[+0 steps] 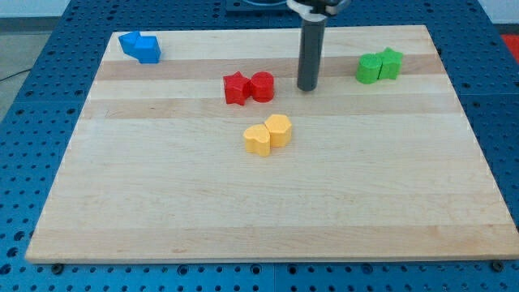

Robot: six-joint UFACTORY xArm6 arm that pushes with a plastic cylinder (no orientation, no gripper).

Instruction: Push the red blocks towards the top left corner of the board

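Observation:
Two red blocks touch side by side at the board's upper middle: a star-like red block (235,88) on the left and a round red cylinder (263,86) on the right. My tip (307,88) rests on the board just to the right of the red cylinder, with a small gap between them. The dark rod rises from it to the view's top edge. The board's top left corner (113,36) lies far to the left of the red pair.
Two blue blocks (140,46) sit together near the top left corner. Two green blocks (379,66) sit at the upper right. Two yellow blocks (268,134) sit just below the red pair. The wooden board (268,211) lies on a blue perforated table.

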